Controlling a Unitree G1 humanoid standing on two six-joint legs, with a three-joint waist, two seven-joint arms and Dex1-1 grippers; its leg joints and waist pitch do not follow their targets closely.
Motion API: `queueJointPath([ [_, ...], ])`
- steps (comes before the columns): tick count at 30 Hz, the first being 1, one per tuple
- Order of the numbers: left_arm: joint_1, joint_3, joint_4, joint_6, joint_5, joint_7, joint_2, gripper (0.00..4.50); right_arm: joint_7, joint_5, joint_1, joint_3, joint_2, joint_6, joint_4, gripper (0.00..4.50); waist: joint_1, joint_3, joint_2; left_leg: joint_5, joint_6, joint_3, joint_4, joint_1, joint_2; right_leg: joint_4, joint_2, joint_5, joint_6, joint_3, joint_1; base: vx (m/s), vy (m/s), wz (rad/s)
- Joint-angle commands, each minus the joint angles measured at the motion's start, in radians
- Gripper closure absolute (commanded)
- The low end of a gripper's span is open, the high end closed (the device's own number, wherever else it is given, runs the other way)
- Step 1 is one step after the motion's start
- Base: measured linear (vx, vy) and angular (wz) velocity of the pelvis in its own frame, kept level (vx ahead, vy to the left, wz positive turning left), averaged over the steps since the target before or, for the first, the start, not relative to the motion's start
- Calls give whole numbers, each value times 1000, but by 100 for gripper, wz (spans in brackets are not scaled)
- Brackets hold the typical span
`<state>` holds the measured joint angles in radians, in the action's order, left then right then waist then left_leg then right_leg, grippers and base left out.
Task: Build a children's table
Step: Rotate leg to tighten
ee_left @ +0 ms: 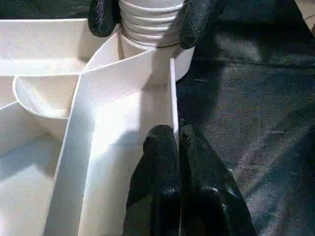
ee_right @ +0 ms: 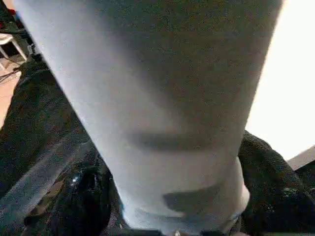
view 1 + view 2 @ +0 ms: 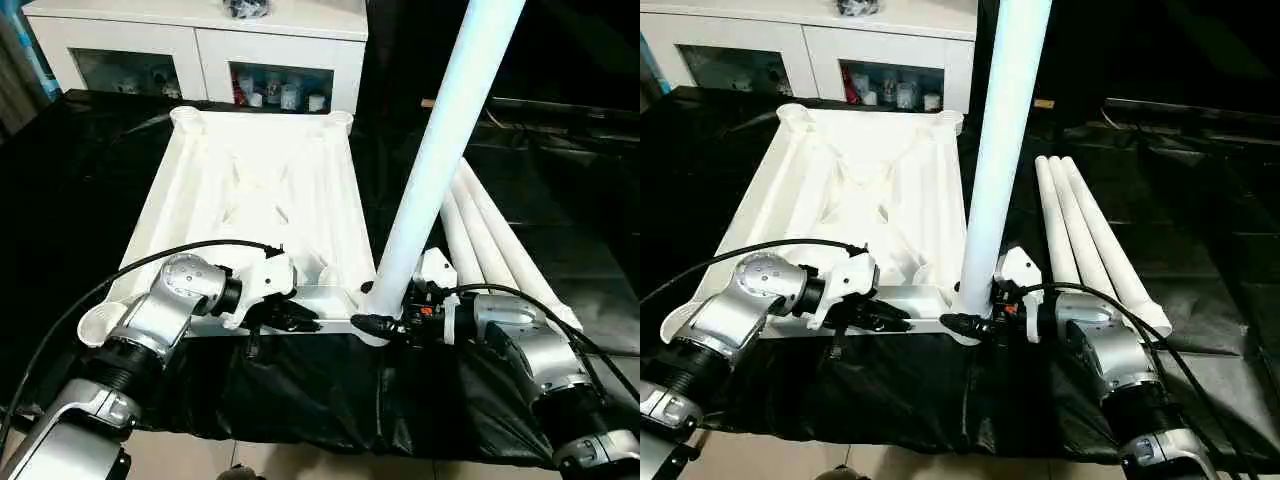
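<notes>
Only up close: leg's (image 1: 150, 22) threaded end

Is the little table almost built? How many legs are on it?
Not yet. The tabletop lies upside down on the black cloth. One leg stands in the near corner socket, with the right gripper around its threaded base, so it is being fitted now. The left gripper is shut, at the tabletop's near edge. Three legs lie beside it, and the other corner sockets look empty.
</notes>
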<state>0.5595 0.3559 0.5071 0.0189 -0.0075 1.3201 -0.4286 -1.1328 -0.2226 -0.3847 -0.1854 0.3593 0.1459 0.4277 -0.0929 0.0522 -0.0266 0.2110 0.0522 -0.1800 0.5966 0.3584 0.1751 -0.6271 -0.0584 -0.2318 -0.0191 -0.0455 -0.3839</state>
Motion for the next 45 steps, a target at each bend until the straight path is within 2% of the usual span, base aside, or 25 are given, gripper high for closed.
queueJointPath([
  [1, 12, 37, 9, -15, 6, 31, 16, 450, -23, -1, 18, -29, -8, 23, -32, 163, 1, -61, 11, 64, -62, 18, -67, -10, 67, 55, -93, 115, -291, 49, 51, 0, 0, 0],
  [4, 14, 24, 16, 5, -2, 17, 24, 450, 16, -12, 23, -14, -30, 38, -28, 167, 0, -60, 12, 69, -62, 18, -68, -10, 67, 55, -94, 102, -291, 49, 49, 0, 0, 0],
  [6, 21, 13, 25, 25, 1, -16, 36, 450, 77, -5, 17, 5, -54, 38, -8, 167, 1, -58, 11, 94, -51, 19, -71, -11, 67, 61, -95, 57, -287, 50, 48, 0, 0, 0],
  [7, 25, 8, 29, 33, 4, -33, 42, 450, 105, 2, 13, 12, -64, 35, 4, 167, 4, -55, 11, 114, -39, 19, -73, -13, 67, 65, -96, 17, -282, 52, 46, 0, 0, 0],
  [8, 50, -28, 53, 99, 9, -150, 89, 450, 280, 41, -23, 51, -123, 11, 90, 167, 11, -52, 11, 138, -16, 18, -76, -16, 67, 68, -99, -36, -281, 53, 40, 0, 0, 0],
  [9, 57, -40, 59, 119, 9, -187, 104, 450, 335, 53, -35, 62, -142, 4, 117, 168, 15, -48, 10, 188, 13, 22, -80, -20, 64, 81, -101, -147, -269, 53, 38, 0, 0, 0],
  [10, 60, -46, 61, 128, 9, -203, 112, 450, 359, 57, -41, 67, -151, 1, 129, 168, 14, -49, 8, 195, 23, 24, -81, -20, 62, 84, -102, -187, -257, 53, 42, 0, 0, 0],
  [11, 70, -61, 60, 160, 13, -265, 142, 450, 467, 66, -70, 91, -194, -8, 182, 169, 17, -48, 7, 183, 27, 28, -83, -11, 62, 85, -103, -210, -234, 54, 50, 0, 0, 0],
  [12, 75, -70, 58, 186, 28, -333, 171, 450, 543, 66, -92, 109, -232, -12, 220, 169, 22, -49, 7, 180, 30, 26, -84, -14, 64, 87, -103, -206, -228, 56, 43, 0, 0, 0],
  [14, 77, -76, 51, 209, 38, -389, 197, 450, 604, 70, -110, 119, -264, -15, 251, 171, 32, -50, 6, 180, 27, 26, -82, -15, 61, 87, -99, -198, -231, 56, 40, 0, 0, 0],
  [15, 71, -81, 24, 242, 39, -432, 232, 450, 664, 84, -128, 118, -295, -25, 282, 171, 31, -52, 1, 150, 16, 22, -78, -13, 59, 84, -98, -162, -233, 57, 43, 0, 0, 0],
  [17, 66, -78, 10, 253, 43, -446, 246, 450, 695, 95, -137, 118, -308, -35, 297, 171, 31, -54, 7, 109, 1, 22, -76, -9, 59, 79, -96, -98, -240, 56, 44, 0, 0, 0],
  [19, 55, -65, -8, 258, 54, -459, 263, 450, 721, 98, -150, 125, -328, -60, 319, 171, 30, -58, 7, 79, -18, 21, -74, -7, 59, 72, -95, -29, -246, 55, 47, 0, 0, 0],
  [20, 51, -57, -12, 254, 59, -463, 268, 450, 728, 99, -157, 132, -337, -72, 332, 117, 28, -59, 0, 63, -34, 20, -73, -5, 59, 67, -96, 4, -252, 54, 49, 0, 0, 0],
  [22, 41, -46, -20, 258, 62, -465, 276, 450, 717, 99, -172, 140, -348, -100, 360, 103, 31, -57, 1, 63, -50, 19, -73, -6, 59, 68, -95, 15, -258, 53, 48, 0, 0, 0],
  [24, 33, -40, -29, 263, 67, -469, 274, 450, 717, 106, -182, 141, -351, -118, 379, 98, 31, -56, 2, 76, -52, 18, -73, -6, 58, 72, -95, -2, -260, 54, 47, 0, 0, 0],
  [26, 29, -37, -32, 261, 70, -466, 269, 450, 707, 112, -184, 135, -347, -127, 381, 68, 31, -56, 1, 81, -50, 19, -75, -7, 61, 72, -96, -21, -256, 53, 48, 0, 0, 0],
  [30, 15, -36, -41, 231, 62, -428, 249, 450, 661, 128, -179, 114, -307, -146, 365, 51, 32, -57, 1, 75, -58, 19, -74, -6, 59, 71, -94, -8, -253, 53, 49, 0, 0, 0],
  [33, -9, -23, -66, 167, 34, -318, 206, 450, 483, 100, -151, 92, -239, -147, 292, 51, 30, -58, 0, 66, -80, 18, -71, -4, 61, 67, -95, 27, -257, 53, 52, 0, 0, 0],
  [35, -17, -21, -81, 166, 17, -274, 188, 450, 396, 87, -137, 82, -211, -150, 260, 51, 33, -57, 2, 65, -89, 18, -71, -3, 60, 66, -93, 38, -263, 53, 51, 0, 0, 0],
  [36, -18, -20, -83, 166, 14, -268, 186, 450, 384, 85, -135, 81, -207, -151, 256, 51, 30, -58, 0, 63, -96, 17, -69, -4, 61, 66, -93, 44, -265, 53, 51, 0, 0, 0],
  [38, -25, -6, -87, 131, 4, -182, 143, 450, 227, 49, -100, 54, -146, -113, 177, 51, 29, -56, -1, 75, -105, 19, -71, -4, 60, 70, -92, 19, -264, 51, 52, 0, 0, 0],
  [42, -22, 1, -77, 101, 1, -99, 97, 450, 65, 22, -62, 7, -70, -54, 96, 51, 26, -54, 0, 89, -103, 19, -72, -6, 63, 72, -92, -13, -265, 51, 50, 0, 0, 0],
  [43, -22, 0, -78, 102, -4, -79, 90, 450, 31, 21, -55, -9, -53, -42, 79, 78, 23, -54, 2, 89, -101, 18, -72, -8, 66, 71, -91, -14, -267, 51, 47, 0, 0, 0],
  [45, -21, 0, -79, 102, -8, -63, 84, 450, 5, 22, -50, -24, -40, -33, 66, 86, 19, -55, 1, 83, -96, 17, -71, -8, 67, 69, -92, -7, -270, 50, 46, 0, 0, 0],
])
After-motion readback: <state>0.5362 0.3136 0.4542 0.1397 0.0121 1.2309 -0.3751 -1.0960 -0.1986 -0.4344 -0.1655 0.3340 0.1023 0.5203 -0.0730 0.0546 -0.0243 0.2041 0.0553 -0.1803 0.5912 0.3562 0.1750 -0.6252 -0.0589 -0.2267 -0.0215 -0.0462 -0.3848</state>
